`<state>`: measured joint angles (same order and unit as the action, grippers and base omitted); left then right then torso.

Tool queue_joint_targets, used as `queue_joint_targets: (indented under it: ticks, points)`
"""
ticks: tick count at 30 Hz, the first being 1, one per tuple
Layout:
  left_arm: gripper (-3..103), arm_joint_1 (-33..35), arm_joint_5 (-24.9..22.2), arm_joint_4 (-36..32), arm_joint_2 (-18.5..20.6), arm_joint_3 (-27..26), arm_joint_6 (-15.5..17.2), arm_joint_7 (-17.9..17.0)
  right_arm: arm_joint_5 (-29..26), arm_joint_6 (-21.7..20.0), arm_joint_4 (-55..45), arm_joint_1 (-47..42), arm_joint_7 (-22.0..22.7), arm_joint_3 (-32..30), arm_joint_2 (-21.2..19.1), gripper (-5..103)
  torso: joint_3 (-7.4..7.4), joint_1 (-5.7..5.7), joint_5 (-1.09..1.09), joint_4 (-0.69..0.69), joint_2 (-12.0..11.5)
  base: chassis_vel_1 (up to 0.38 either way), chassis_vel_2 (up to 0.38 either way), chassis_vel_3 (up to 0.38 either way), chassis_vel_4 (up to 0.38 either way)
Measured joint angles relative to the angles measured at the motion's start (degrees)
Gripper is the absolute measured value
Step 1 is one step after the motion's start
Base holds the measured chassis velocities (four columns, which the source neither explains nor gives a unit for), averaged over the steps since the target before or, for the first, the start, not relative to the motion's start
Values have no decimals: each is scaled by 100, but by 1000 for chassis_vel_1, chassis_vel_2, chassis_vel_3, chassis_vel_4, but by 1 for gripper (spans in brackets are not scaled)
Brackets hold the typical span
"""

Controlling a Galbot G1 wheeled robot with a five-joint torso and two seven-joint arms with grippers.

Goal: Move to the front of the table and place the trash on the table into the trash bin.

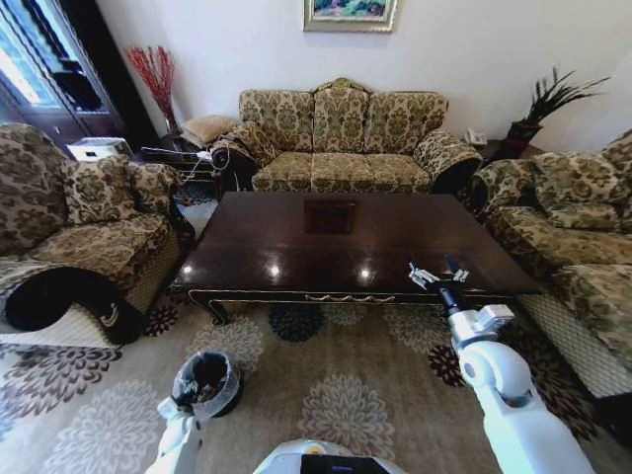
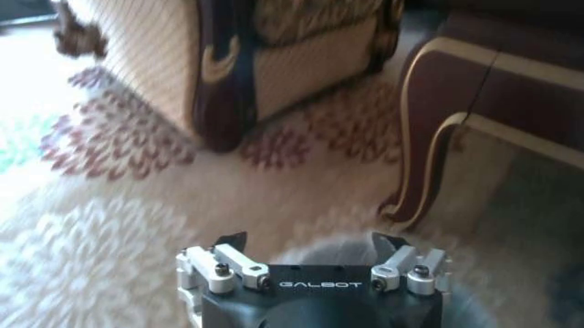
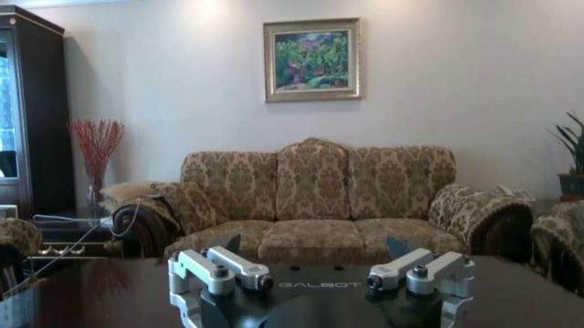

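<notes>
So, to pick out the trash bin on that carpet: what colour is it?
Black, with a whitish-grey bag over the rim of the trash bin; the head view shows it best.

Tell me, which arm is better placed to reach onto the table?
Probably the right. The right gripper hangs open at the near edge of the table; the left gripper, also open, is down by the trash bin on the carpet.

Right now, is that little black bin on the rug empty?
No. The trash bin stands upright, with dark scraps inside its bag liner.
</notes>
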<state>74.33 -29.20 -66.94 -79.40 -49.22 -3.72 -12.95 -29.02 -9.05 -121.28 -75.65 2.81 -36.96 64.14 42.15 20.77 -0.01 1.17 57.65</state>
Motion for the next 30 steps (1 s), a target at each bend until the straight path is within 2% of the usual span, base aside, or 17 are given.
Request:
queue_joint_targets:
  ticks: [1, 2, 5, 6, 7, 9, 10, 11, 12, 14, 15, 17, 18, 21, 23, 25, 30]
  points:
    - [98, 34, 79, -294, -22, -56, 17, -6, 17, -6, -24, 13, 1, 17, 12, 100, -1, 0, 2, 0, 0, 0, 0, 0, 0]
    - [98, 34, 79, -294, -22, -56, 17, -6, 17, -6, -24, 13, 1, 17, 12, 100, -1, 0, 2, 0, 0, 0, 0, 0, 0]
    - [100, 52, 674, -662, -93, -198, -256, -75, 63, -13, -76, 16, 6, 37, 24, 100, 0, 0, 0, -1, 0, 0, 0, 0, 0]
    - [100, 52, 674, -662, -93, -198, -256, -75, 63, -13, -76, 16, 6, 37, 24, 100, 0, 0, 0, -1, 0, 0, 0, 0, 0]
    - [100, 80, 944, -896, -119, -256, -404, -80, 83, -20, -114, 7, 7, 43, 22, 100, 0, 0, 0, -1, 0, 0, 0, 0, 0]
    - [100, 232, 1117, -1599, -164, -296, -475, -20, 112, -88, -195, -43, 3, 68, -5, 100, 0, 0, 1, 0, 0, 0, 0, 0, 0]
    - [100, 392, 1123, -2150, -201, -292, -425, 133, 179, -128, -244, -99, -10, 85, -16, 100, 0, 0, 0, 0, 0, 0, 0, 0, 0]
    - [100, 392, 1123, -2150, -201, -292, -425, 133, 179, -128, -244, -99, -10, 85, -16, 100, 0, 0, 0, 0, 0, 0, 0, 0, 0]
    - [100, 507, 1113, -2509, -227, -273, -359, 260, 245, -146, -274, -149, -24, 99, -16, 100, 0, 0, 2, -1, 0, 0, 0, 0, 0]
    - [100, 910, 1050, -3496, -307, -167, -100, 639, 490, -152, -365, -377, -65, 167, 33, 100, 0, 0, 1, -1, 0, 0, 0, 0, 0]
    - [100, 910, 1050, -3496, -307, -167, -100, 639, 490, -152, -365, -377, -65, 167, 33, 100, 0, 0, 1, -1, 0, 0, 0, 0, 0]
    - [100, 1507, 1115, -4584, -431, 39, 113, 925, 937, -105, -567, -864, -188, 213, 246, 100, 0, 0, 4, 0, 0, 0, 0, 0, 0]
    - [100, 1507, 1115, -4584, -431, 39, 113, 925, 937, -105, -567, -864, -188, 213, 246, 100, 0, 0, 4, 0, 0, 0, 0, 0, 0]
    - [100, 2096, 1349, -5476, -656, 210, 378, 1156, 1617, -6, -985, -1619, -344, 342, 696, 100, -2, -2, 1, -1, 1, 0, 0, 0, 0]
    - [100, 2157, 1379, -5587, -688, 234, 420, 1200, 1759, 16, -1033, -1693, -327, 391, 773, 100, -1, -2, 0, -1, 1, 0, 0, 0, 0]
    - [100, 2335, 1464, -5926, -772, 327, 521, 1343, 2297, 22, -1223, -1872, -142, 573, 1015, 100, -1, -2, 1, -1, 1, 0, 0, 0, 0]
    - [100, 2492, 1480, -6254, -839, 396, 554, 1546, 2553, -67, -1464, -1929, -36, 691, 1237, 100, -1, 0, 1, -1, 1, 0, 0, 0, 0]
